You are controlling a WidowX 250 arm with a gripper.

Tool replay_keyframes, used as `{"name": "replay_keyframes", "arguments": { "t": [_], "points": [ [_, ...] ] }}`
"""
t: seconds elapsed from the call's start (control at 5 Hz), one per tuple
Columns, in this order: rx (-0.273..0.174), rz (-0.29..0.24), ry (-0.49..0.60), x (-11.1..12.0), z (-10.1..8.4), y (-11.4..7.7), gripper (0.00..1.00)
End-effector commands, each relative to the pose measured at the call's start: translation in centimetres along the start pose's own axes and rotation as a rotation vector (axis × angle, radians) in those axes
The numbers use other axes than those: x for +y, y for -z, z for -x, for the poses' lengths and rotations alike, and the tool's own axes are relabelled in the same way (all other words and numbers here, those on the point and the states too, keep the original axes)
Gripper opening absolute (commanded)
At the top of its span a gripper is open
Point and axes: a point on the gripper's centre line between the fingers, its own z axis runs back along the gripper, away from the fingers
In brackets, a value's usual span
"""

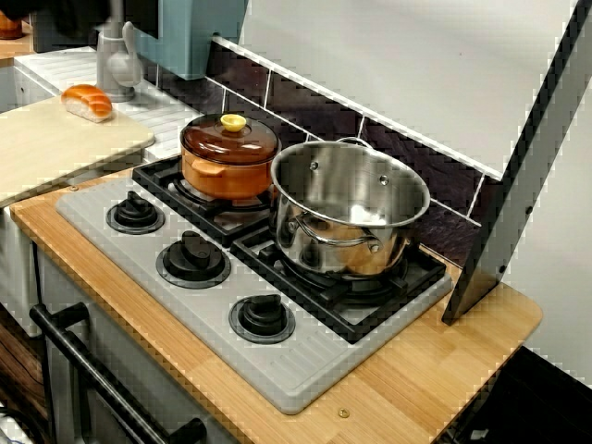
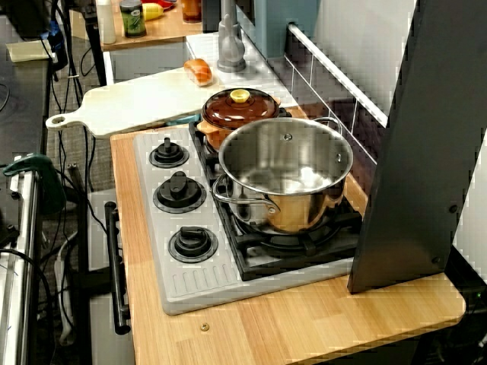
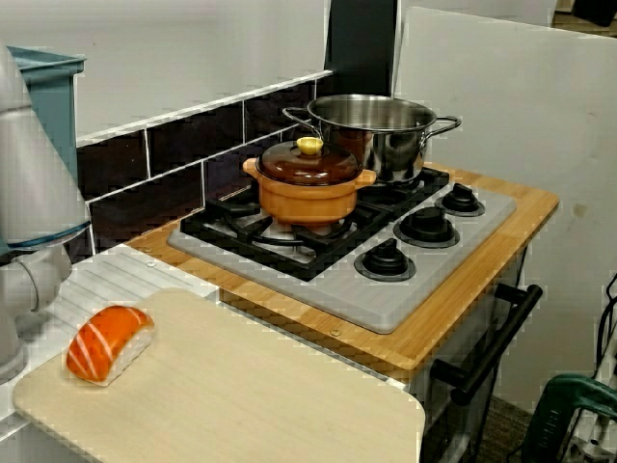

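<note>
In the view from the side, nearest you, the salmon sushi (image 3: pixel 108 342) lies on its side at the left end of the pale cutting board (image 3: pixel 241 395). Behind the board, the wooden table (image 3: pixel 463 289) carries the grey stove (image 3: pixel 337 294), its three black knobs (image 3: pixel 427 224) along the front. The orange pot (image 3: pixel 308 198) sits on the left burner, lid on, with a yellow knob (image 3: pixel 309 146) on top. Farthest, the steel pot (image 3: pixel 371 135) stands open just beside it. Your arm and hand show at most at the edges of the views, so you cannot tell the pose or how wide the hand is.
</note>
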Motion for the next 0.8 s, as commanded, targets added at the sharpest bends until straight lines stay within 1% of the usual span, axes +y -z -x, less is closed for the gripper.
{"name": "replay_keyframes", "arguments": {
  "t": [0.0,0.2,0.4,0.6],
  "points": [
    [-0.007,-0.117,0.025,2.0,-4.2,2.2,1.0],
    [-0.078,-0.143,0.057,3.8,-5.4,1.7,1.0],
    [-0.03,-0.105,0.048,5.9,-6.3,2.0,1.0],
    [-0.004,-0.108,0.01,8.3,-7.1,2.6,1.0]
  ]
}}
